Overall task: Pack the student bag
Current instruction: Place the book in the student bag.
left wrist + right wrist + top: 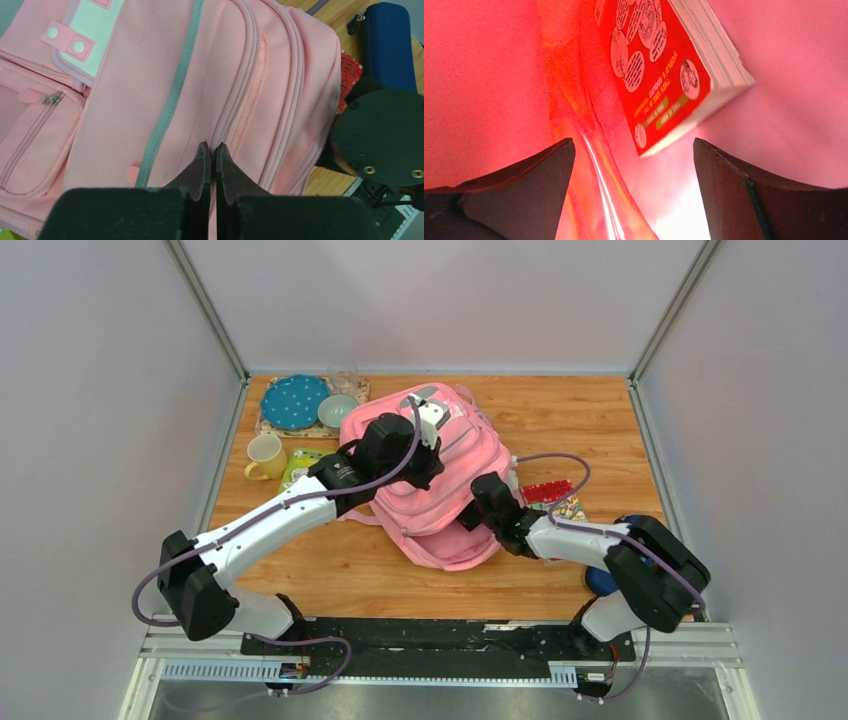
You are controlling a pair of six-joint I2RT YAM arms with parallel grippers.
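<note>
The student bag (440, 485), a pink backpack, lies in the middle of the table. My left gripper (428, 462) is over its top. In the left wrist view the bag (165, 85) fills the frame, and my left gripper (210, 148) is shut on a fold of its fabric beside a zip seam. My right gripper (482, 502) reaches into the bag's right side and its fingers are hidden there. In the right wrist view my right gripper (634, 150) is open and empty inside the pink interior. A red book (659, 65) with white pages lies just ahead of it.
A red packet (546, 490) on a patterned item lies right of the bag. A dark blue case (600, 580) is half hidden under the right arm. At the back left are a blue dotted plate (295, 400), a green bowl (337, 410) and a yellow mug (265, 457).
</note>
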